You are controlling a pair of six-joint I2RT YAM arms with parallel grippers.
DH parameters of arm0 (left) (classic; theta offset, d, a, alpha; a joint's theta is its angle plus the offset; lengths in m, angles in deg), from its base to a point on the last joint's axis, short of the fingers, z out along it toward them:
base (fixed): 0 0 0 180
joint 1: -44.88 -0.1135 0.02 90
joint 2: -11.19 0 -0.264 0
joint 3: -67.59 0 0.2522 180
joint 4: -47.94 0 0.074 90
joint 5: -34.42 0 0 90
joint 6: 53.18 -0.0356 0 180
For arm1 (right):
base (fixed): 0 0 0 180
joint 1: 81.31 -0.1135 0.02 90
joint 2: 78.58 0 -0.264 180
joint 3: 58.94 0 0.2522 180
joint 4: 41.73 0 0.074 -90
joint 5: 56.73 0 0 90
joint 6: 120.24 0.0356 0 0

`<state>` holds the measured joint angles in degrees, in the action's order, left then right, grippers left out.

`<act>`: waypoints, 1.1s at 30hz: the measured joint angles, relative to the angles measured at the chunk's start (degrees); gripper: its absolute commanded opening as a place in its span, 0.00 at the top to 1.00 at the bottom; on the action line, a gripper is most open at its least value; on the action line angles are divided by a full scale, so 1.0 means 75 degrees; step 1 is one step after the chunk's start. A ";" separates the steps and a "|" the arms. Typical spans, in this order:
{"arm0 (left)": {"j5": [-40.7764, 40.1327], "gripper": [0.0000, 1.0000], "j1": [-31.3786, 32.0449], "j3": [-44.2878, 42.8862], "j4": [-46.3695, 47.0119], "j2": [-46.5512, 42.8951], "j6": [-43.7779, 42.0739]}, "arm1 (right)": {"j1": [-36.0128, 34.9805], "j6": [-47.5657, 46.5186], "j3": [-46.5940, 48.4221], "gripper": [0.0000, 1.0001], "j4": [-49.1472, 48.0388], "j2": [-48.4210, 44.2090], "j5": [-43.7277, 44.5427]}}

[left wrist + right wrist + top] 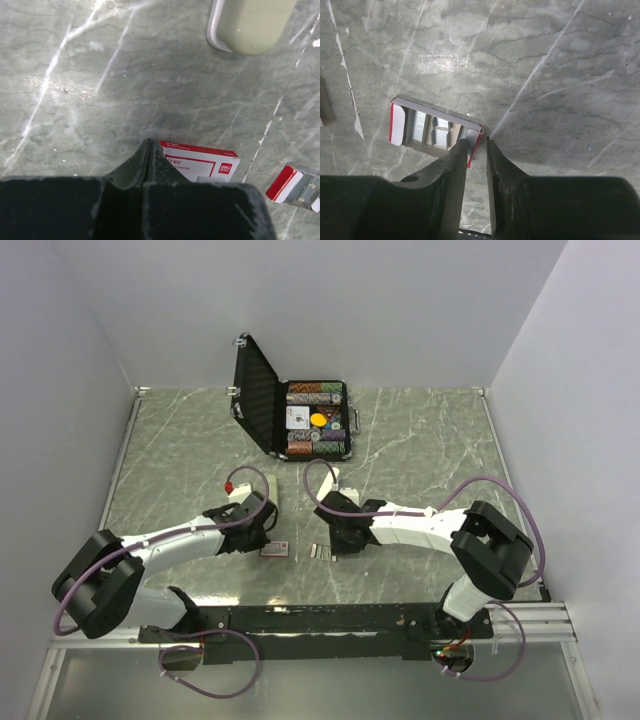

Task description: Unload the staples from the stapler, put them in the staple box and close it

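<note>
Two grippers sit low over the table (440, 450), toward its front edge.

Left gripper (150, 148): fingers pressed together with nothing between them. The tip hangs at the far-left corner of the red-and-white box sleeve (202, 164).

Right gripper (475, 146): fingers a narrow slit apart, not clamped on anything I can make out. The red end wall of the inner tray (437, 112) shows in the slit; contact unclear.

Staples (421, 125) in view are silvery strips lying in that tray. The tray sits just right of the sleeve, between the two grippers.

Stapler (250, 22): pale body on the table just beyond the left gripper, apart from both grippers. Can't tell whether it is opened or holds any strips.

Farthest back is an open chip case (318, 420), not involved.

Risks, as a judgement:
- Neither gripper is on the stapler, so unloading looks not yet begun.
- The right fingers straddle the tray end, so closing or lifting there could tip the light tray and spill loose strips.
- The strips are thin and flat, so a pinch may slip off one or snap it.
- A rightward push by the left gripper would shove the sleeve.
</note>
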<state>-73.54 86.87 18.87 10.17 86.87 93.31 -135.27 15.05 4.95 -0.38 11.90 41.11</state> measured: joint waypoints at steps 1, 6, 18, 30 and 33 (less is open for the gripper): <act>0.0026 0.99 0.0000 0.0000 0.0029 0.0009 -0.0017 | 0.0000 0.0000 0.0000 0.73 -0.0015 0.0000 0.0000; 0.0198 0.99 -0.0006 0.0000 0.0230 0.0055 -0.0143 | 0.0000 -0.0038 0.0000 0.83 -0.0082 0.0023 -0.0035; 0.0740 0.99 -0.0006 0.0000 0.0796 0.0201 -0.0495 | 0.0050 -0.0108 0.0000 1.00 -0.0117 0.0055 -0.0058; 0.0997 0.99 -0.0006 0.0000 0.0898 0.0230 -0.0516 | 0.0085 -0.0169 0.0367 1.00 -0.0117 0.0361 -0.0102; 0.1020 0.99 -0.0006 -0.0009 0.0880 0.0230 -0.0501 | 0.0099 -0.0166 0.0428 1.00 -0.0099 0.0361 -0.0166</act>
<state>-65.89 86.83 18.80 16.77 88.60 89.55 -134.52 13.81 8.16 -1.12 14.61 39.86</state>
